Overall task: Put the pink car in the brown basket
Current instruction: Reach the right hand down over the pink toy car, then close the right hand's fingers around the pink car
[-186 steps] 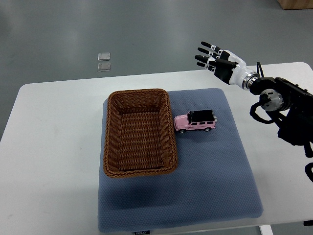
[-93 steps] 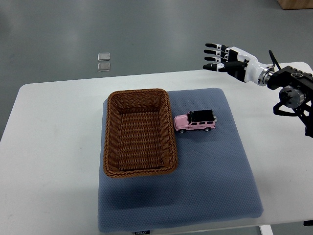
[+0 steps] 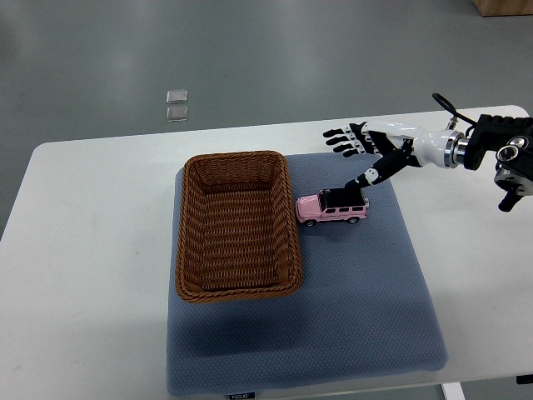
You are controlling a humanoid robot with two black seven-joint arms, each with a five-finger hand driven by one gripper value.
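Observation:
A pink toy car (image 3: pixel 332 207) with a black roof lies on the blue mat (image 3: pixel 358 283), just right of the brown wicker basket (image 3: pixel 237 225). The basket holds nothing. My right hand (image 3: pixel 356 150) comes in from the right edge and hovers just above and behind the car. Its fingers (image 3: pixel 340 139) are spread and the thumb points down toward the car's roof. It holds nothing. The left arm is out of view.
The mat lies on a white table (image 3: pixel 92 250). Two small clear squares (image 3: pixel 176 105) lie on the grey floor beyond the table. The black right forearm (image 3: pixel 504 154) sits over the table's right end.
My right hand has come down and to the left, from above the table's far edge to just over the car. The car and basket have not moved.

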